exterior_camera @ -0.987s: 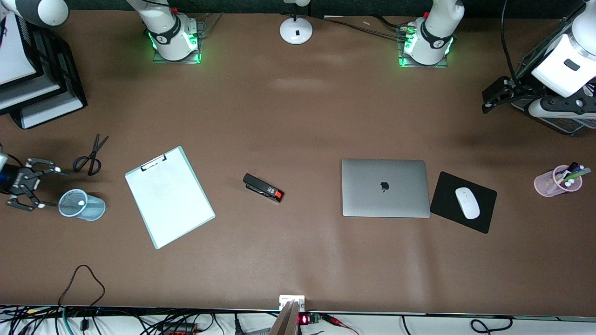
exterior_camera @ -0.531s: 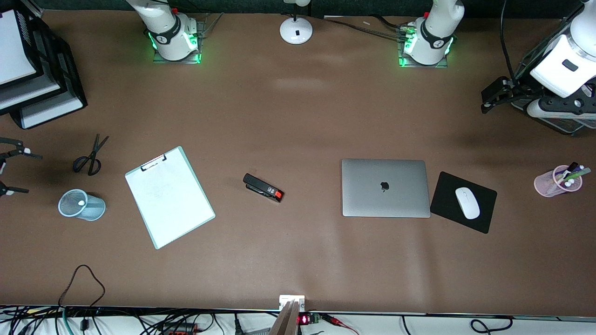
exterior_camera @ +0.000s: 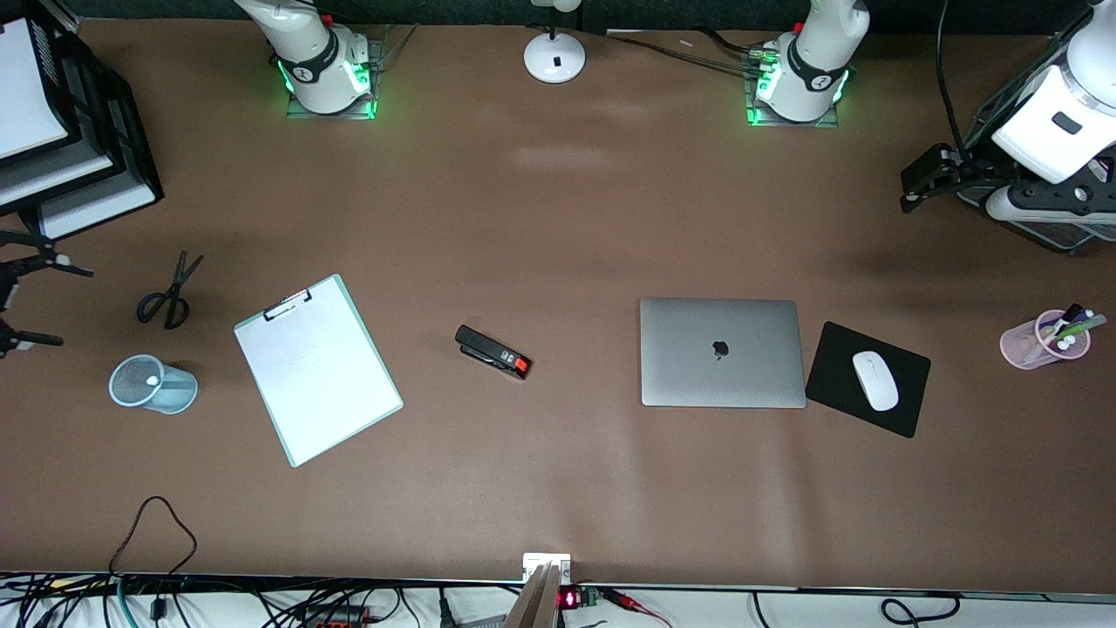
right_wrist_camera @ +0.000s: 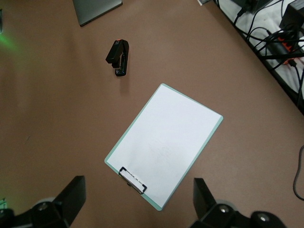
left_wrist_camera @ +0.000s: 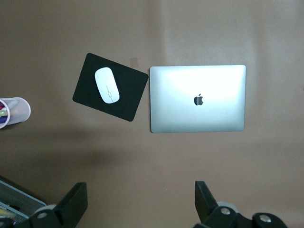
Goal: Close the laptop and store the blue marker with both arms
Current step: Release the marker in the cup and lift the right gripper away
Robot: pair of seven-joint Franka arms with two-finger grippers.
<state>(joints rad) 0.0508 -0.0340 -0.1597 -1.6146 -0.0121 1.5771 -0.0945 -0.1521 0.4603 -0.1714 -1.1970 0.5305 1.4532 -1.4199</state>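
The right tool (exterior_camera: pixel 22 296) hangs with fingers spread wide and empty at the right arm's end of the counter (exterior_camera: pixel 558 218), near a pale blue mesh cup (exterior_camera: pixel 153 385) in which only a small white tip shows, so the blue marker cannot be made out. Toward the left arm's end the silver-grey laptop (exterior_camera: pixel 722 352) lies shut and flat, dark logo up, just beside a black mouse pad (exterior_camera: pixel 867 378). A pink cup (exterior_camera: pixel 1037 342) holds white-capped pens, while the left tool (left_wrist_camera: pixel 140 209) waits over bare counter, fingers parted, gripping nothing.

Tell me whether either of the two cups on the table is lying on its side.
The pale blue mesh cup, at the right arm's end beside the scissors, stands upright. The pink cup at the left arm's end stands upright, holding pens.
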